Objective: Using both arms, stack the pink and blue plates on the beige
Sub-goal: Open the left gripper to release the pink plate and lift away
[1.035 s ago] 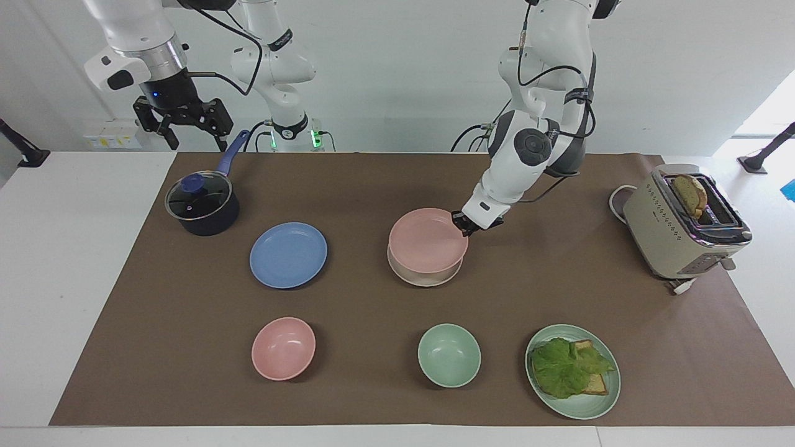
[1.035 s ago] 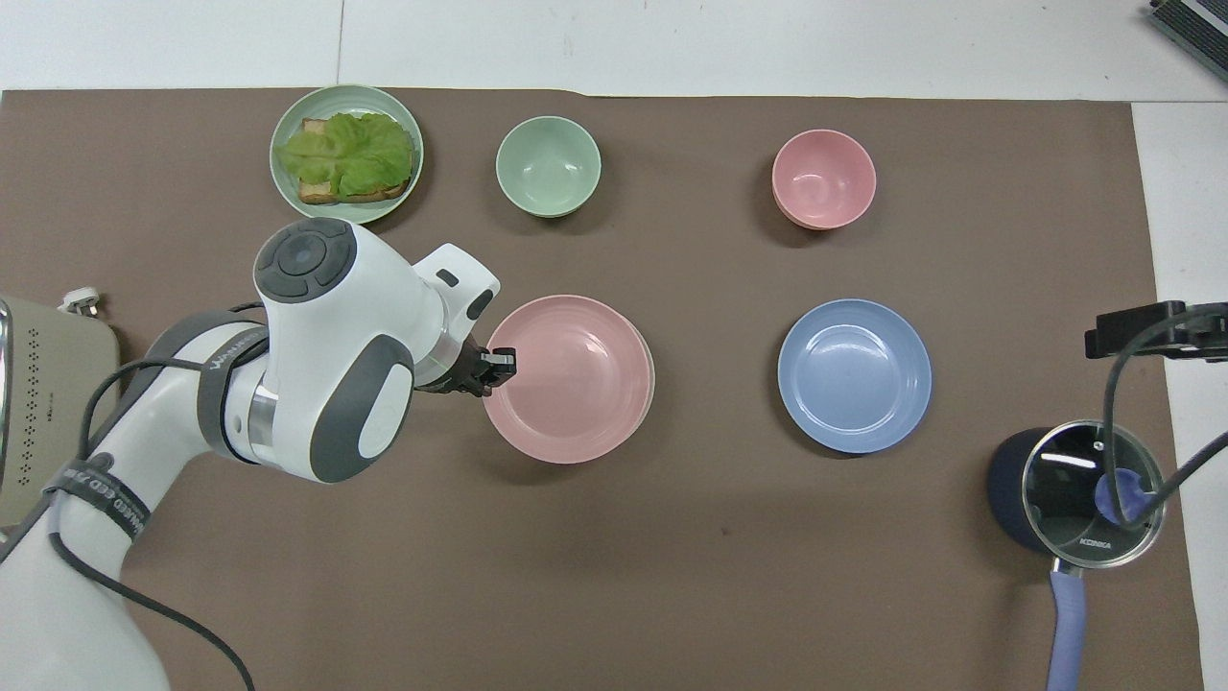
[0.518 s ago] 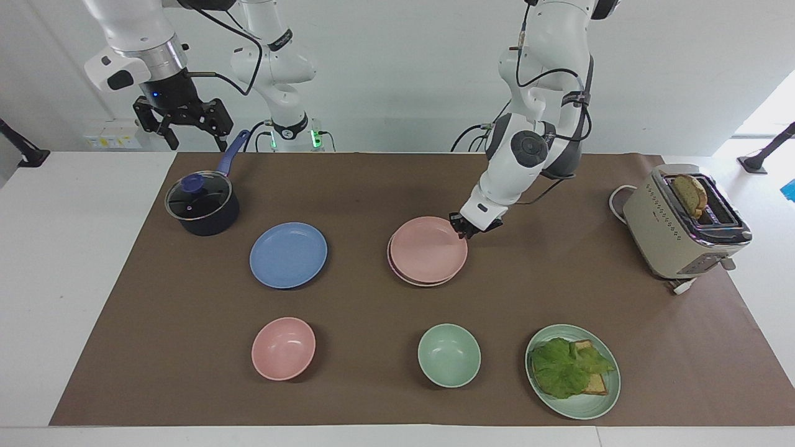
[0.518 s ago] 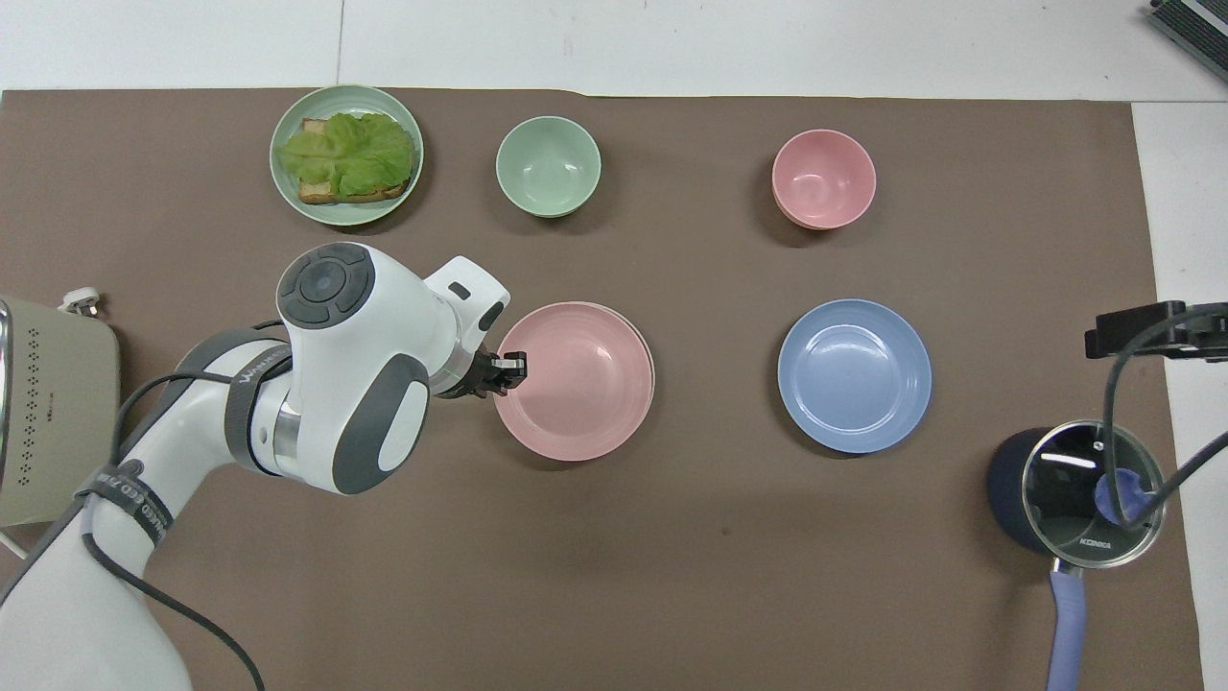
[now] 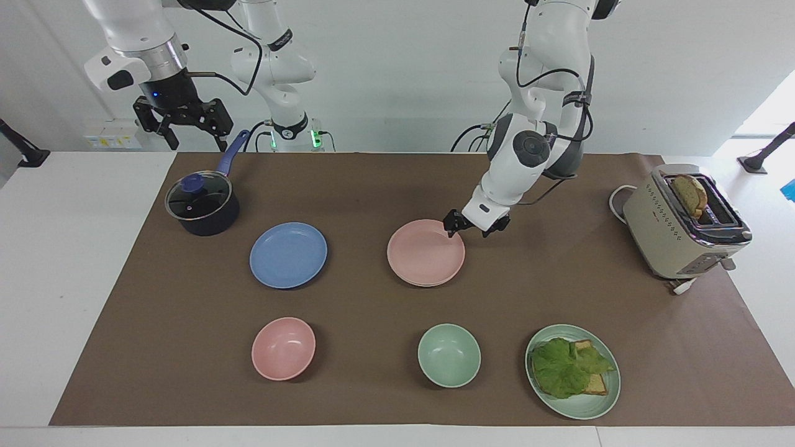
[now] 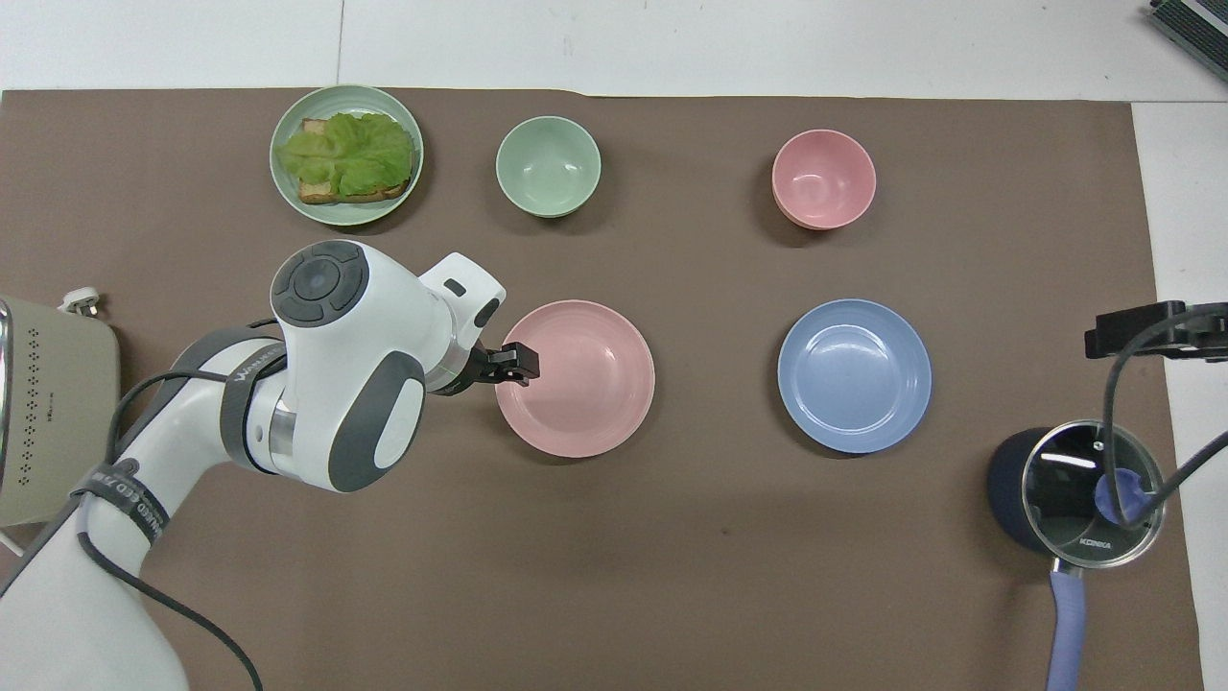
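Since the earlier frame the pink plate (image 5: 426, 252) has dropped from its tilted, lifted pose and now lies flat on the beige plate (image 5: 428, 284), of which only a thin pale rim shows along the lower edge in the facing view, at the centre of the frame. Over the same second the left gripper (image 5: 476, 226) has let go: its jaws now stand spread apart, holding nothing, poised at the pink plate's upper right edge in the facing view.

Going near to far from the robots in the overhead view: a dark lidded saucepan (image 6: 1074, 489) sits at the lower right of the frame, its blue handle running off the bottom edge. Just above it at the right edge, only part of the right gripper (image 5: 182, 126) shows; in the facing view it hangs at the upper left of the frame over the saucepan's handle, waiting, jaws wide open and empty. A beige toaster (image 6: 53, 413) stands at the left edge. Mid-frame lie the stacked plates and, well apart from them toward the right of the frame, the blue plate (image 6: 854, 375), alone on the brown mat (image 6: 672, 557) covering the tabletop. Along the top of the frame stand a green plate with toast and lettuce (image 6: 346, 154), a green bowl (image 6: 548, 166) and a pink bowl (image 6: 823, 178).
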### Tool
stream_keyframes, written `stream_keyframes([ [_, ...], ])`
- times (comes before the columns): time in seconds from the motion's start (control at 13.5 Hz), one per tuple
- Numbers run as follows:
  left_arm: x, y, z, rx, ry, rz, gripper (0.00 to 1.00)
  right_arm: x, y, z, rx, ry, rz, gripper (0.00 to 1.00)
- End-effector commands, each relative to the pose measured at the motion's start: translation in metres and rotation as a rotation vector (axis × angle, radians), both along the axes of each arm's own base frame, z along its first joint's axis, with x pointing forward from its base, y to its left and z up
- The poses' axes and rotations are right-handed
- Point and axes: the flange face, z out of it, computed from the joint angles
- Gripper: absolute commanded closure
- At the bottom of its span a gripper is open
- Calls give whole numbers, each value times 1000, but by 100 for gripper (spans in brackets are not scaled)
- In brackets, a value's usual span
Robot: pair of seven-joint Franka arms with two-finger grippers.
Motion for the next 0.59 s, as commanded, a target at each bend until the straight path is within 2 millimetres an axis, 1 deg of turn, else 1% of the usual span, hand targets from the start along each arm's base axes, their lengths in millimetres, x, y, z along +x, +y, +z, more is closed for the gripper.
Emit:
stream_keyframes([
  [0.0, 16, 37, 4, 58, -32, 4, 0, -6, -3, 2, 5, 6, 13, 0],
  [0.07, 27, 62, 8, 102, -60, -18, 0, -6, -3, 2, 5, 6, 13, 0],
  [0.22, 40, 106, 15, 117, -67, -48, 0, -6, -3, 2, 5, 6, 13, 0],
  [0.3, 49, 130, 22, 115, -69, -43, 0, -6, -3, 2, 5, 6, 13, 0],
  [0.52, 64, 177, 52, 141, -57, -86, 0, -6, -3, 3, 5, 5, 13, 0],
])
